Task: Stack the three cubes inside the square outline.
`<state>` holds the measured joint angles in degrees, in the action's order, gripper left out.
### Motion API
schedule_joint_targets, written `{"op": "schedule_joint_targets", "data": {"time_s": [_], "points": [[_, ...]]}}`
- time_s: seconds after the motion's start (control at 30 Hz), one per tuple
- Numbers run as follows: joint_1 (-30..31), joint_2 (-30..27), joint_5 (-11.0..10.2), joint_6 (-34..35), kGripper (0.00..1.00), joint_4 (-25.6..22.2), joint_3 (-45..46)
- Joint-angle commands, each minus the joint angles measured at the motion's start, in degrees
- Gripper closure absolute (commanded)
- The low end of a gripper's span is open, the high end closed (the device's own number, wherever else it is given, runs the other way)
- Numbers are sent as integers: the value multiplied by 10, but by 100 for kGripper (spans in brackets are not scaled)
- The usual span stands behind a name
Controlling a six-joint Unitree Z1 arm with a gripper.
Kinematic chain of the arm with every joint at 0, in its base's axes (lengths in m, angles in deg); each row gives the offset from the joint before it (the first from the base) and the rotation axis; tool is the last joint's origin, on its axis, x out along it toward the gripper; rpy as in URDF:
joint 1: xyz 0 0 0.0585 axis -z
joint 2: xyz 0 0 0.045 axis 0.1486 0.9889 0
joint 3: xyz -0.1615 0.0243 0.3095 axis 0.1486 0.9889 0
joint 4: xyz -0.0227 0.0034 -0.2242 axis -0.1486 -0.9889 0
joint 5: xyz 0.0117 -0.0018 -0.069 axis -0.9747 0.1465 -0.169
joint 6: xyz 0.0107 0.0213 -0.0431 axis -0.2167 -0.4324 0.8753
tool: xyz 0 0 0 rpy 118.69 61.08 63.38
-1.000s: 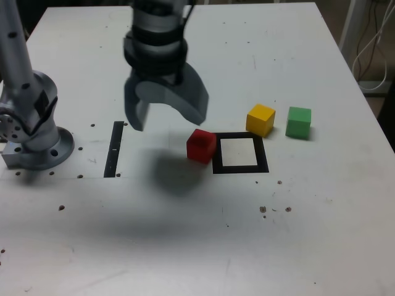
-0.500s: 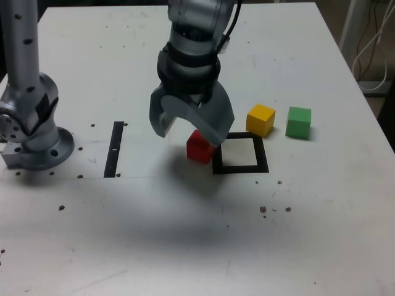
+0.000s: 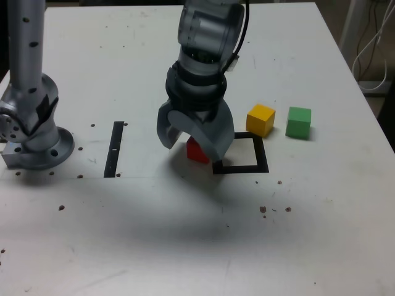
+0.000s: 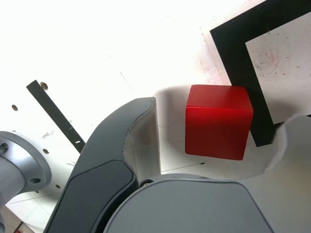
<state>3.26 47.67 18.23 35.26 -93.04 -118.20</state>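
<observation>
- The gripper [image 3: 196, 143] is low over the table [image 3: 308, 234], its jaws open on both sides of the red cube [image 4: 218, 121], not touching it.
- The red cube stands just beside the square outline [image 3: 262, 161].
- The yellow cube [image 3: 260, 119] and the green cube [image 3: 299, 121] stand behind the outline.

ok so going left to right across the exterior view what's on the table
arm base → straight black strip → red cube under the gripper → square outline → yellow cube → green cube
</observation>
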Motion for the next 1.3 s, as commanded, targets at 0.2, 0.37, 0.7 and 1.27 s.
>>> {"op": "schedule_joint_targets", "data": {"time_s": [0.2, 0.37, 0.7, 1.27], "points": [[-3, 4, 1, 0, 47, 6, 7], [-4, 11, 7, 0, 54, 5, 6], [-4, 8, 19, -3, 74, 9, 0], [0, -10, 24, 132, 81, -54, -105]]}}
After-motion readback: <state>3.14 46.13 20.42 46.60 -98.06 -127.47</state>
